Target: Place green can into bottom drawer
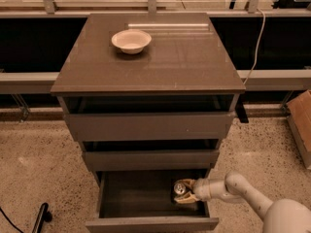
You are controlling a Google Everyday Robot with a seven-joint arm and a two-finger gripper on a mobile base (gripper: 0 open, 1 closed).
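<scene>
The green can [180, 189] stands inside the open bottom drawer [150, 223], at its right side, with its shiny silver top facing up. My gripper [183, 192] reaches in from the right over the drawer's side wall, and its pale fingers are opening around the can. The white arm [243, 192] runs off to the lower right corner. The can's lower body is dark and mostly hidden against the drawer's inside.
A white bowl [131, 41] sits on the cabinet top [184, 67]. The two upper drawers [150, 126] are slightly pulled out. A cardboard box [301, 125] stands on the floor at right. A black object [41, 216] lies on the floor at lower left.
</scene>
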